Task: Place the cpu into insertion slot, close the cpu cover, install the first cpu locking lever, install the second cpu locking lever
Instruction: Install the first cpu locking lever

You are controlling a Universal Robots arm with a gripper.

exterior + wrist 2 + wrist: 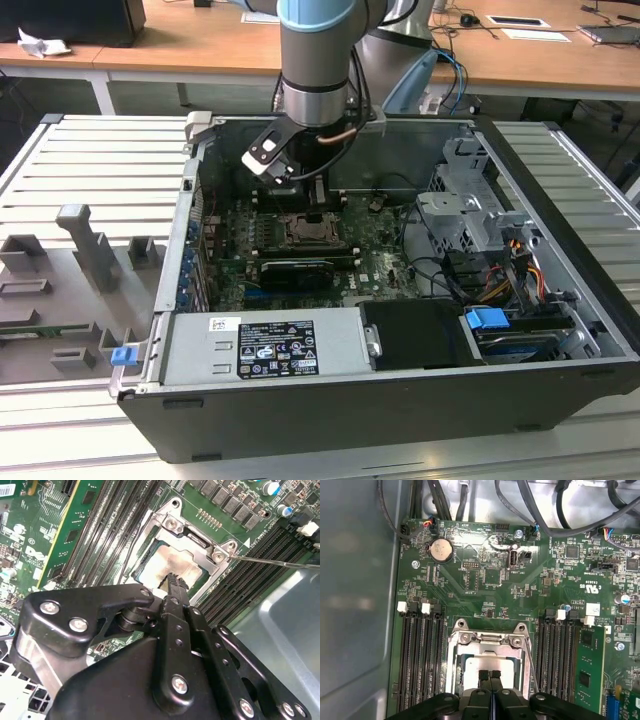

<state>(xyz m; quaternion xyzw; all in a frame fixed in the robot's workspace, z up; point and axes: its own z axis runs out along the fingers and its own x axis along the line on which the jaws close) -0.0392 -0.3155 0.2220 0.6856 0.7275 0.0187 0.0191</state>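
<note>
The fingers (484,676) hide part of the cpu (469,671).

one cpu (470,667), one cpu cover (489,639)

Room is open straight above the cpu cover (487,650), where the fingers (484,677) stand pressed together. Low memory slots (420,655) flank it on both sides. A thin locking lever (275,561) juts past one corner. Cables (440,500) crowd one edge of the motherboard (485,600); the grey case wall (355,605) bounds another.

The arm (318,50) is reaching straight down, holding its gripper (490,673) fully closed and pointing downward.
</note>
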